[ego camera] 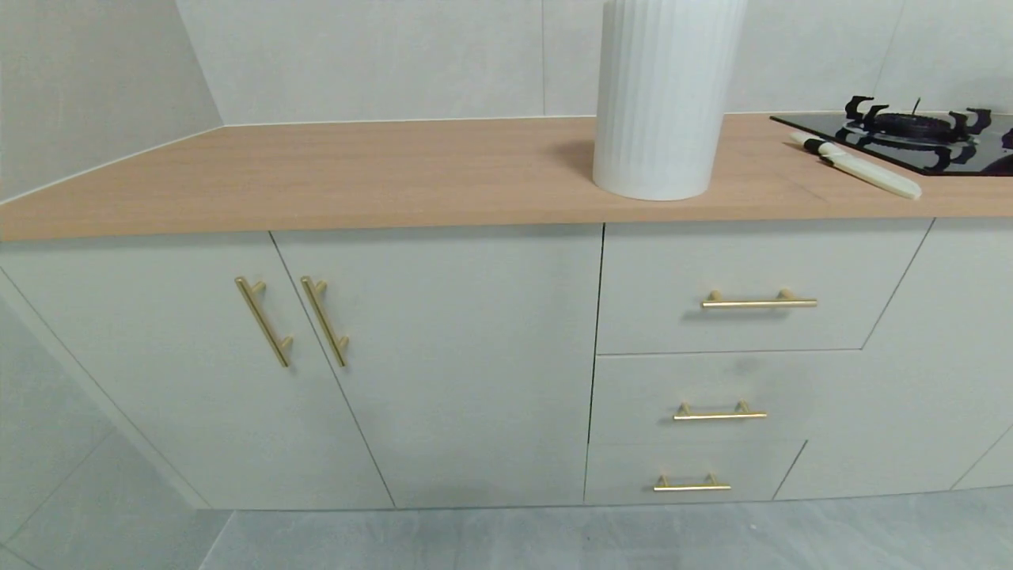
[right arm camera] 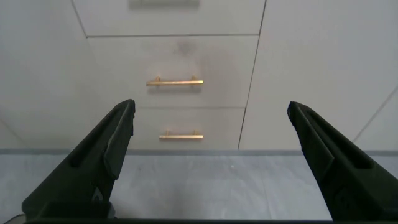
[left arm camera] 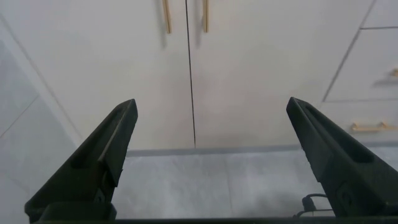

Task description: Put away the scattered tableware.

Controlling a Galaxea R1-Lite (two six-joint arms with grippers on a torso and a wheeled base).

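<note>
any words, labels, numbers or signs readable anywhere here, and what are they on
None can be read.
The white ribbed container, the knife, the stove, the cabinet doors and the drawers bear no print.
A small pale mark on the right gripper is too small to read.

A wooden worktop carries a black hob at its right end. Below, two doors stand left of three gold-handled drawers, above a grey floor.
</note>
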